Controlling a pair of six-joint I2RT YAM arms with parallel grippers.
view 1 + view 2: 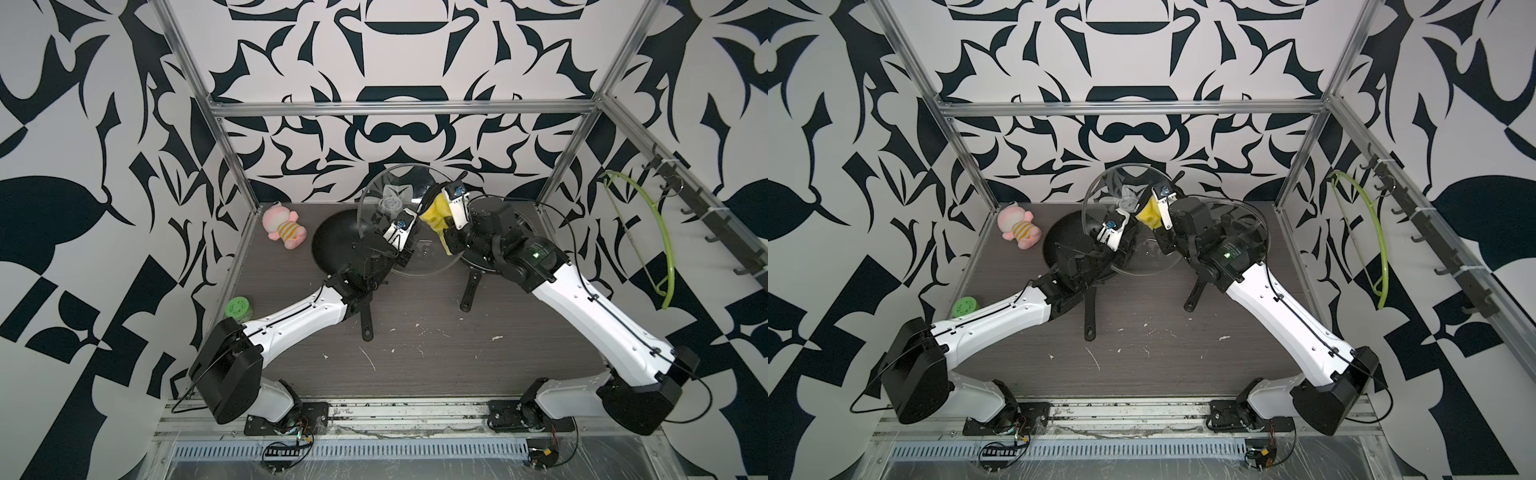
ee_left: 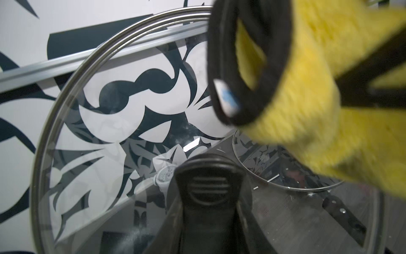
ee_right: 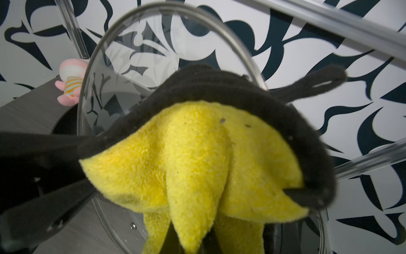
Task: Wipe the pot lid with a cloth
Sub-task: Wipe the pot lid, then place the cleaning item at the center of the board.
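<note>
My left claw [image 1: 400,231] gripped the pot lid [image 1: 380,187] by its handle [image 2: 206,193], tilted up on edge; my right claw [image 1: 444,198] — pinched tight on the cloth [image 1: 433,216] — held it at the lid's rim. Wiping looked underway — most glass seemingly left.

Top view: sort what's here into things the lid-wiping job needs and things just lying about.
Job: glass pot lid, held aloft; yellow microfibre cloth.
Lying about: pink plush toy; green-lidded jar; black frying pan; second, lidded pan.
</note>
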